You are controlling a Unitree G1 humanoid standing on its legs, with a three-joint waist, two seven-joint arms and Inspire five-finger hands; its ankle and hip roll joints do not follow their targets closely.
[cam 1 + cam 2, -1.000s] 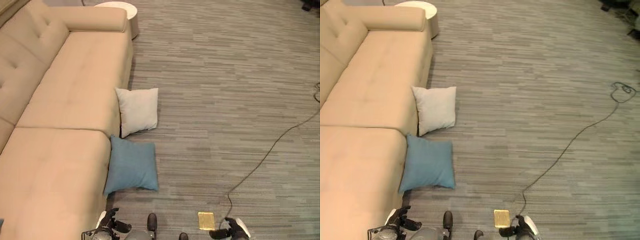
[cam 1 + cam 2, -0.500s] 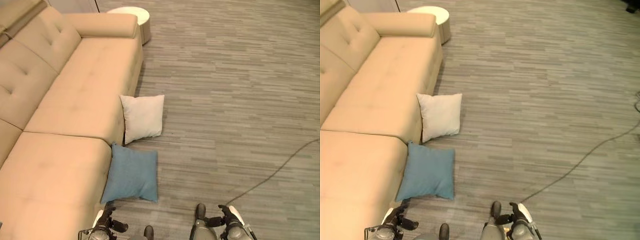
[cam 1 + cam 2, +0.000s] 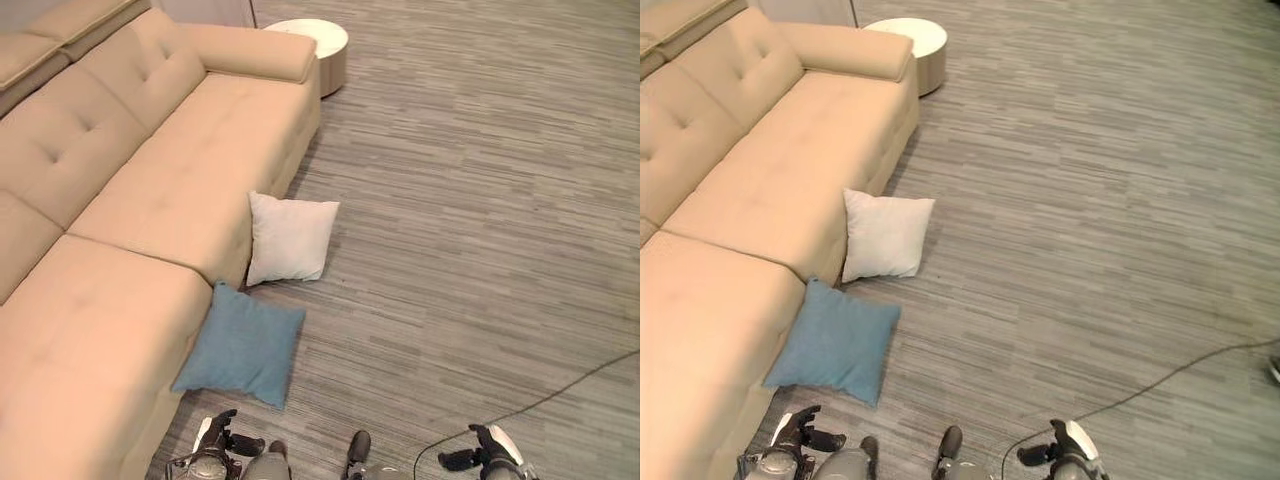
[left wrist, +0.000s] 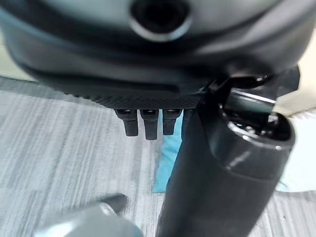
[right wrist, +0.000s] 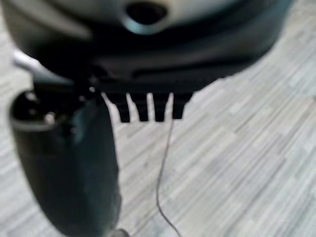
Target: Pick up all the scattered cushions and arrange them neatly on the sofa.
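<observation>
A blue cushion (image 3: 243,345) lies on the grey floor against the front of the beige sofa (image 3: 130,190). A white cushion (image 3: 289,238) leans on the sofa's front just beyond it. My left hand (image 3: 215,442) hangs at the lower edge of the eye views, close to the blue cushion's near corner, fingers relaxed and empty. Past its fingers (image 4: 144,123) in the left wrist view a strip of blue cushion (image 4: 170,158) shows. My right hand (image 3: 485,452) hangs low on the right over bare floor, fingers (image 5: 143,108) straight, holding nothing.
A round white side table (image 3: 312,45) stands beyond the sofa's armrest. A thin dark cable (image 3: 560,385) runs across the floor on the right. The wide floor to the right of the cushions is open.
The camera has swung, so the whole scene shifted and the sofa shows more of its back. Cushions lie where they were. Both hands still hang low and empty.
</observation>
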